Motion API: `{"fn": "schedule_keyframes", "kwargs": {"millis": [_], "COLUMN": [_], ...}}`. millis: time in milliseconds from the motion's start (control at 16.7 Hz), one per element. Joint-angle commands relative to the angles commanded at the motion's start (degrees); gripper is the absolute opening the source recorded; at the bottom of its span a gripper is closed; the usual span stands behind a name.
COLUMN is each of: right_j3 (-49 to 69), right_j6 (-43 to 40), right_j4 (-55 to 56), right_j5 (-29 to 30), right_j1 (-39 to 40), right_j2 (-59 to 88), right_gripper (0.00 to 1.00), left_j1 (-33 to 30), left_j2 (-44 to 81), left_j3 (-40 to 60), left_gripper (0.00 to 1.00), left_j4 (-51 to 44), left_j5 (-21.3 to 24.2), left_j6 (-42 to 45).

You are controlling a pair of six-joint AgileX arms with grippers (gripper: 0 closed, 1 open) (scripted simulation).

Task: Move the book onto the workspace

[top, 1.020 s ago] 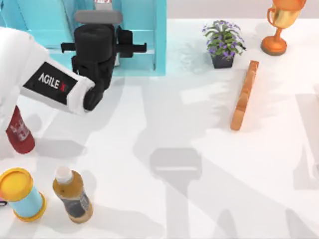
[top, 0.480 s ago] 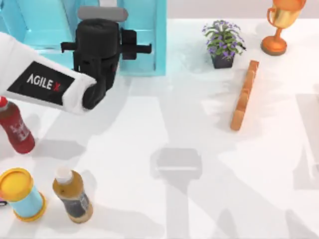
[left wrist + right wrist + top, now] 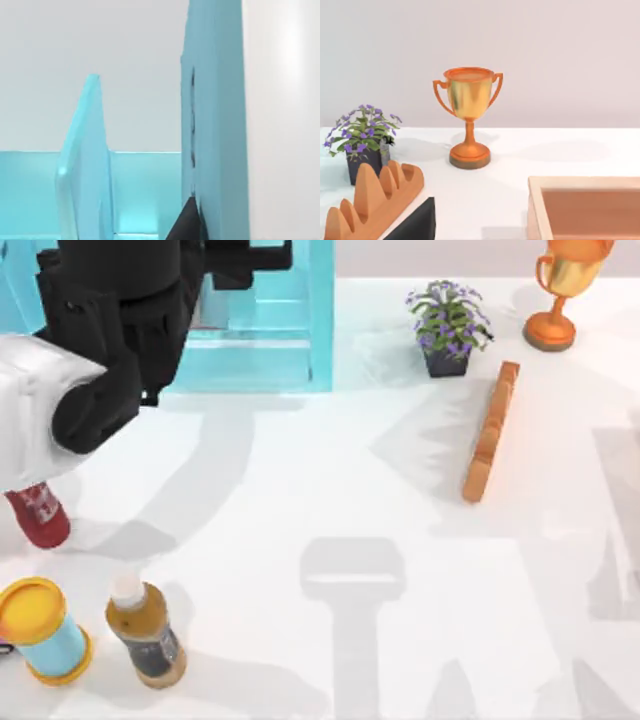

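- Top view: the left arm [image 3: 60, 415] reaches from the table's left edge towards the back, its white sleeve ending in a black wrist. The left gripper [image 3: 190, 265] is drawing up out of the light-blue shelf unit [image 3: 270, 340].
- The wrist's bulk covers what lies under the gripper, so from above I cannot tell whether the gripper is apart or together, and the book is hidden there.
- Behind the gripper, back along the arm, a red bottle [image 3: 40, 515] stands close under the sleeve. A yellow-lidded blue can [image 3: 40, 630] and a brown bottle [image 3: 145, 645] stand farther back still.
- Well off to the gripper's right, on the workspace [image 3: 320, 490], are a potted plant [image 3: 448, 330], a trophy [image 3: 565, 290] and a wooden bar [image 3: 490, 430]. The bar lies between the plant and the near side of the table.
- Left wrist view: the book [image 3: 215, 125] is held upright in the left gripper, being lifted out of the shelf unit. Its teal cover faces the gripper and its white page edges lie beyond.
- A dark tip of the left gripper touches the cover low down. A thin shelf divider [image 3: 85, 165] stands apart on the gripper's other side.
- Right wrist view: the right arm is parked facing the trophy. A dark piece of the right gripper [image 3: 417, 224] sits beside the toothed wooden bar, and its state cannot be told.
- An open orange-brown box [image 3: 585, 210] is on the other side.
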Motion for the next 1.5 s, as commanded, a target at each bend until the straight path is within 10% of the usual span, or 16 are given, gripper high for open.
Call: {"fn": "schedule_keyframes", "kwargs": {"millis": [900, 1500], "right_j3": [0.0, 0.0], "right_j6": [0.0, 0.0], "right_j4": [0.0, 0.0], "right_j5": [0.0, 0.0], "right_j1": [0.0, 0.0], "right_j2": [0.0, 0.0], "right_gripper": [1.0, 1.0], "left_j1": [-7.12, -27.38], "left_j2": [-12.69, -3.62], "left_j3": [-5.24, 1.95], "left_gripper": [0.0, 0.0], "left_j4": [-10.3, -17.67], "left_j5": [-5.8, -20.12], "left_j6": [-6.01, -60.76]}}
